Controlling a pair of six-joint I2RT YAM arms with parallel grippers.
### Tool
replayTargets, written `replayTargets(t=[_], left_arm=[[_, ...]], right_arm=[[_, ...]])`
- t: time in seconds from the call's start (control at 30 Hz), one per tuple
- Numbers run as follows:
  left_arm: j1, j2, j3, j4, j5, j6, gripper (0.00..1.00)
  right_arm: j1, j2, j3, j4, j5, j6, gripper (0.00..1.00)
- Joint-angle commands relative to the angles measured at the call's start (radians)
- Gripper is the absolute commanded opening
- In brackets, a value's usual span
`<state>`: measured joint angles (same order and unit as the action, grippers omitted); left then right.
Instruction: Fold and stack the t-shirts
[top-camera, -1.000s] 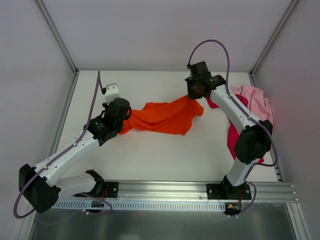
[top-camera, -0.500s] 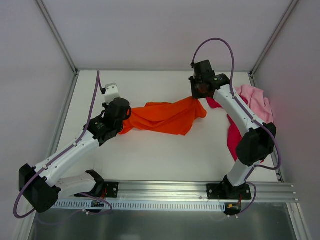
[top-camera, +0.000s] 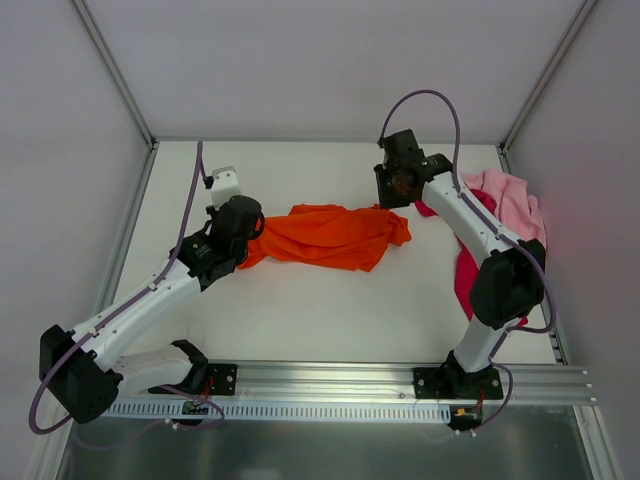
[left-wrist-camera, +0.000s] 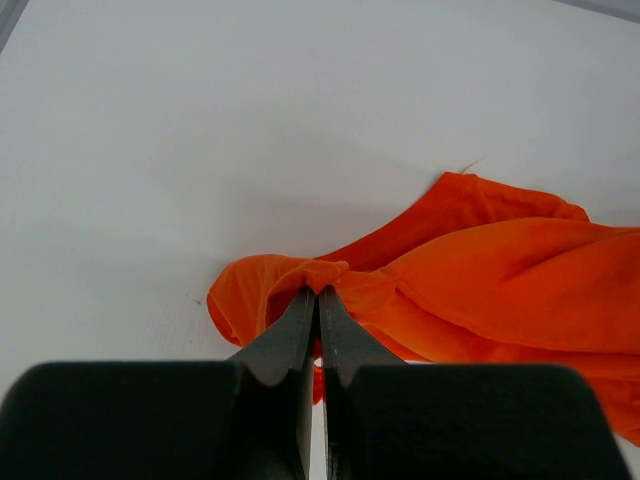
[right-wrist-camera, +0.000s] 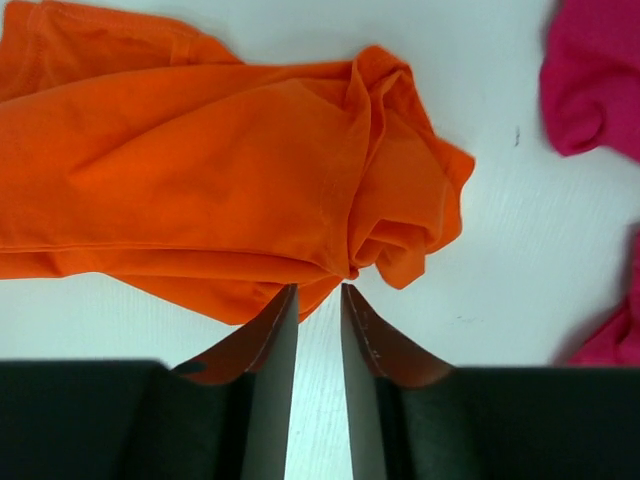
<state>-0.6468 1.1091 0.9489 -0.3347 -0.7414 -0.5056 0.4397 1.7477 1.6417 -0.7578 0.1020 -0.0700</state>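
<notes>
Left hand (left-wrist-camera: 318, 292) is pinching the orange t-shirt (top-camera: 325, 236) at its nine-o'clock end; right hand (right-wrist-camera: 318, 290) is hanging parted, empty, near the three-o'clock end; regripping a true corner there is looking wisest.

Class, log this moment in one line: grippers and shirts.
left gripper: shut on orange t-shirt edge | right gripper: open, empty, above its other end | pink t-shirt, magenta t-shirt: heaped far right, unfolded

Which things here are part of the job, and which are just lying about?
Part of the job: orange t-shirt, pinched in the left fingers; pink t-shirt; magenta t-shirt.
Just there: white table; metal rail under the arms.
</notes>
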Motion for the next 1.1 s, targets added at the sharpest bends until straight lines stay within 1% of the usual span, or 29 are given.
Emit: replayTargets(t=[0.0,0.03,0.07,0.2,0.27,0.4,0.67,0.97,1.07], left_arm=[[-0.002,0.001,0.004,0.023,-0.016,-0.004,0.00],[-0.002,0.001,0.005,0.020,-0.016,-0.004,0.00],[-0.002,0.000,0.004,0.020,-0.015,-0.004,0.00],[-0.002,-0.002,0.005,0.020,-0.012,-0.004,0.00],[-0.004,-0.002,0.005,0.019,-0.009,-0.004,0.00],[-0.005,-0.002,0.004,0.025,-0.006,-0.004,0.00],[-0.007,0.017,0.005,0.023,-0.015,-0.004,0.00],[-0.008,0.024,0.008,0.022,-0.018,-0.001,0.00],[-0.008,0.017,0.007,0.020,-0.019,-0.001,0.00]], right_arm=[[-0.010,0.016,-0.060,0.024,-0.030,0.064,0.26],[-0.013,0.018,-0.092,0.037,-0.024,0.067,0.24],[-0.012,0.007,-0.117,0.054,-0.019,0.114,0.22],[-0.006,-0.056,-0.242,0.136,-0.038,0.179,0.21],[-0.002,-0.079,-0.313,0.167,-0.025,0.200,0.22],[0.005,-0.111,-0.401,0.219,0.005,0.220,0.22],[0.010,-0.079,-0.411,0.293,-0.016,0.191,0.22],[0.001,-0.013,-0.365,0.310,0.005,0.184,0.22],[0.001,0.016,-0.344,0.302,0.031,0.177,0.25]])
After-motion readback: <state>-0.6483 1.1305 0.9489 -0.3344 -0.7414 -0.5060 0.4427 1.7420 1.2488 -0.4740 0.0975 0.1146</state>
